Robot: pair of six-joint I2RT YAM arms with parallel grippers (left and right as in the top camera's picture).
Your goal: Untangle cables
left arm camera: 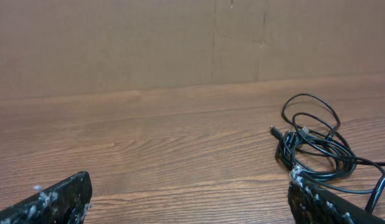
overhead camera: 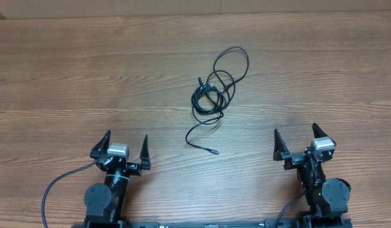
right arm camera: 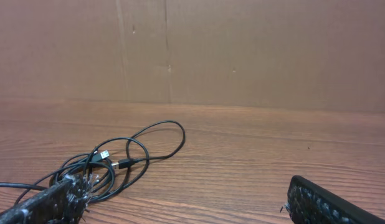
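Tangled black cables (right arm camera: 111, 163) on wooden table (right arm camera: 255, 155)

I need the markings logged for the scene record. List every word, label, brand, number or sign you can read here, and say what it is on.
No text can be read in any view.
Black cable: no print visible; its plugs are too small to tell.
Left gripper and right gripper: no legible marking.
Wooden table and brown wall: no text.

- The cables (left arm camera: 291, 151) run off the left wrist view's right edge (and off the right wrist view's left edge).
- Overhead, their crossings are too small to trace.
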